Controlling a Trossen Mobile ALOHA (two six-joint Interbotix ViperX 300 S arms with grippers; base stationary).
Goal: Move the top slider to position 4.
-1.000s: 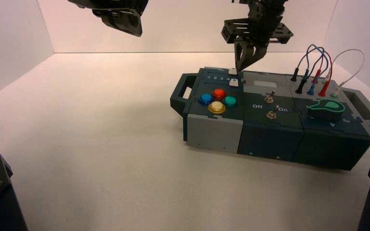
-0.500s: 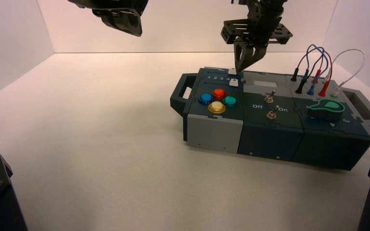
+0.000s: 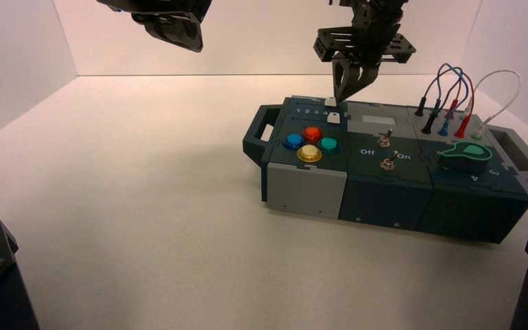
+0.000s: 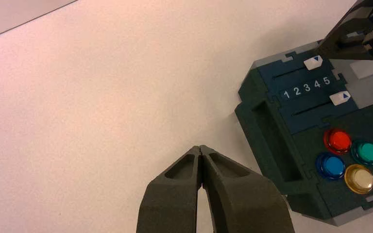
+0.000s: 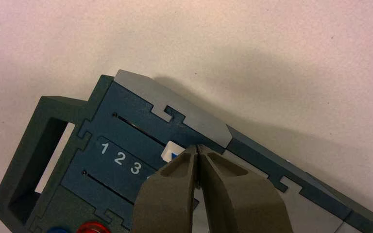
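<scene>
The top slider [image 4: 313, 61] is a small white knob with a blue triangle mark. It stands near the high end of its slot on the dark teal panel, above the digits 4 [image 4: 317, 84] and 5. In the right wrist view the slider [image 5: 171, 151] is half hidden behind my fingertips, and the 4 is hidden. My right gripper [image 5: 197, 148] is shut and empty. Its tip is right beside the slider on the side away from 1 2 3 and just above it in the high view [image 3: 344, 93]. My left gripper [image 4: 200, 148] is shut and parked high at the back left [image 3: 177, 31].
A twin white slider [image 4: 339, 97] sits in the lower slot. Red, green, blue and yellow buttons [image 3: 311, 142], two toggle switches [image 3: 385, 139], plugged wires [image 3: 454, 103] and a green dial [image 3: 466, 156] fill the box top. The box has a handle [image 3: 256, 134] at its left end.
My right gripper has shifted slightly left by the top slider. The slider has moved slightly left. The left arm has not moved.
</scene>
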